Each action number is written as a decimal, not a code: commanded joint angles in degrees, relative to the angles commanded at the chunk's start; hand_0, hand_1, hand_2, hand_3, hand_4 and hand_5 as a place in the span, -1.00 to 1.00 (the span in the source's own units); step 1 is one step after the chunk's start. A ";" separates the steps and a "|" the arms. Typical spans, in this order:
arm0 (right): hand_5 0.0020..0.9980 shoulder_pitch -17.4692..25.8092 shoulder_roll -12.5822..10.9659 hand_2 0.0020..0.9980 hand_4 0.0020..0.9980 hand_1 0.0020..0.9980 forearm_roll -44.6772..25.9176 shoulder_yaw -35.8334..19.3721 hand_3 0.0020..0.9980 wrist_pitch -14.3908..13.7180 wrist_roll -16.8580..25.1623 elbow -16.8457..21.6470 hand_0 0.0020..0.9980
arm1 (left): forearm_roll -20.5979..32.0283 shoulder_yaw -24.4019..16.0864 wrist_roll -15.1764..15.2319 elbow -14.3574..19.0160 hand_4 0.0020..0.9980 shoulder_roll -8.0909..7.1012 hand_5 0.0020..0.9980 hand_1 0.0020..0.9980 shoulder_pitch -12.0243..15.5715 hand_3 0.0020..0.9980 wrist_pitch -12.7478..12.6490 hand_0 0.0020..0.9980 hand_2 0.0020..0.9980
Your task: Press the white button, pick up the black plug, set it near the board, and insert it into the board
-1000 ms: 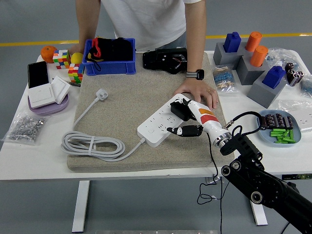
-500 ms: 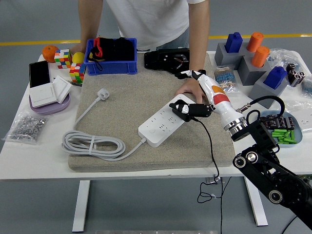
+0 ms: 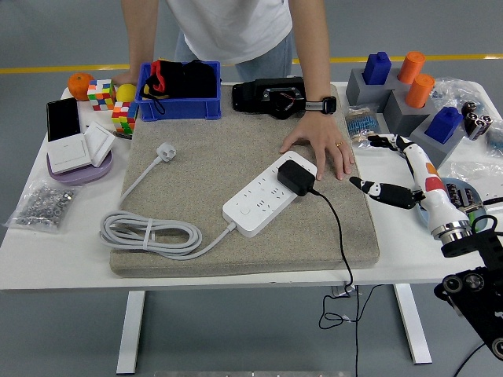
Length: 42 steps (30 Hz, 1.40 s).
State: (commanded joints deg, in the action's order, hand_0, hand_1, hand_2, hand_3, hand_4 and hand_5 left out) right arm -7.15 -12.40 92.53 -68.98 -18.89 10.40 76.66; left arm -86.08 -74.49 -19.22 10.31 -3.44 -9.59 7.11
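A white power strip (image 3: 267, 196) lies diagonally on the beige mat (image 3: 196, 236). The black plug (image 3: 295, 177) sits in the strip's upper right end, and its black cord (image 3: 338, 236) trails over the mat's front edge. My right hand (image 3: 385, 169) hovers open to the right of the mat, well apart from the plug, fingers spread and holding nothing. A person's hand (image 3: 318, 149) rests flat on the mat just beyond the strip. My left arm is out of view.
The strip's grey cable (image 3: 149, 233) is coiled at the mat's left, with its white plug (image 3: 165, 151) further back. A blue bin (image 3: 178, 91), a black device (image 3: 267, 96), grey blocks with coloured pegs (image 3: 401, 94) and a plate of green parts (image 3: 464, 206) stand around.
My right hand let go of the black plug, which now stays seated in the strip, and drew back to the right off the mat. The person's hand stayed on the mat.
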 joint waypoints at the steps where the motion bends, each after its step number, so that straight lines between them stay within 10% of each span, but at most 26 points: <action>1: -0.35 1.02 -0.09 0.50 1.00 0.64 -0.60 -1.21 0.55 0.51 -0.52 0.19 0.73 | -0.01 -0.02 0.00 0.00 0.12 0.03 -0.62 0.35 -0.02 0.38 0.00 0.37 0.32; 42: -0.25 7.83 4.81 0.48 1.00 0.60 -2.85 -17.15 0.53 4.14 -1.27 5.87 0.72 | -0.18 0.20 0.25 0.00 0.15 0.29 -0.63 0.35 0.11 0.38 0.06 0.37 0.32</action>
State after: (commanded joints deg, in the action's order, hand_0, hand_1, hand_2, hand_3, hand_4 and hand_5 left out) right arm 0.68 -7.59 89.68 -86.13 -14.75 9.13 82.54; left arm -86.26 -74.29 -18.98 10.31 -3.15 -9.48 7.18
